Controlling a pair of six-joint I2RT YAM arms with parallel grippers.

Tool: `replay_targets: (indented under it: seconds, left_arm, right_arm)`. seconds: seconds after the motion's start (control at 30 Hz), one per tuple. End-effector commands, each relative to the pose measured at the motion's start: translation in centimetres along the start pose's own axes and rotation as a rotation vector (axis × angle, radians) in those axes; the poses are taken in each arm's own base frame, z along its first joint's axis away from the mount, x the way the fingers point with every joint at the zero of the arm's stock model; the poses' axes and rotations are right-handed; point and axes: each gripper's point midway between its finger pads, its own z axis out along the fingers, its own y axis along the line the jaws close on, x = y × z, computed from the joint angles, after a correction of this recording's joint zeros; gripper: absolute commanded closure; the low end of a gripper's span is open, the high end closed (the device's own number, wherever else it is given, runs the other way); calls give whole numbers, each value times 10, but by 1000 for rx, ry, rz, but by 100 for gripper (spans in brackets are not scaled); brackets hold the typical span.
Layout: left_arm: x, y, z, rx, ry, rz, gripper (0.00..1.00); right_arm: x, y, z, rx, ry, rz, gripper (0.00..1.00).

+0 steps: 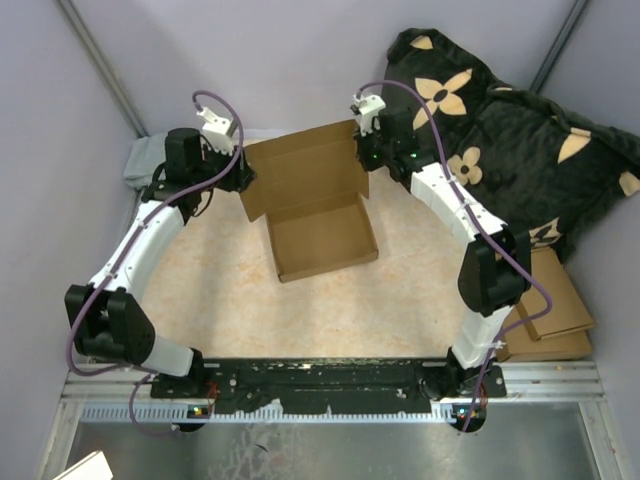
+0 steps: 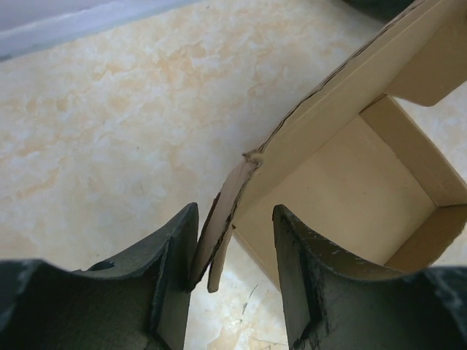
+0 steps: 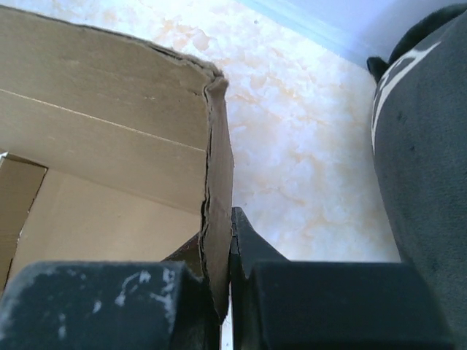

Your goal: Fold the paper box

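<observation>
The paper box [image 1: 322, 238] lies mid-table as a shallow brown tray, its lid panel [image 1: 300, 168] standing up at the far side. My left gripper [image 1: 243, 178] is at the lid's left edge. In the left wrist view it [image 2: 235, 213] is open, with the lid's side flap [image 2: 228, 211] between the jaws, resting against the left finger. My right gripper [image 1: 366, 152] is at the lid's right edge. In the right wrist view it [image 3: 220, 235] is shut on the lid's folded side flap [image 3: 217, 168]. The tray's inside also shows in the left wrist view [image 2: 343, 189].
A black cushion with tan flowers [image 1: 520, 130] fills the back right corner, close to my right arm, and shows in the right wrist view [image 3: 430, 146]. Stacked thicker cardboard pieces [image 1: 552, 312] lie at the right. A grey object [image 1: 140, 160] sits back left by the wall.
</observation>
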Motion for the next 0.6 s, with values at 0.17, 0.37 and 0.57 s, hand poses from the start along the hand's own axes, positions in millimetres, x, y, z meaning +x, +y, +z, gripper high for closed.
replay_targets:
  seconds: [0.17, 0.37, 0.57]
  left_arm:
    - [-5, 28, -5, -190, 27, 50, 47]
    - [-7, 34, -12, -232, 13, 64, 46]
    - [-1, 10, -2, -84, 21, 40, 47]
  right_arm:
    - [-33, 5, -29, 0, -106, 1, 99]
    - [-26, 5, -28, -2, -90, -2, 99]
    - [-24, 9, -28, -20, -86, -6, 99]
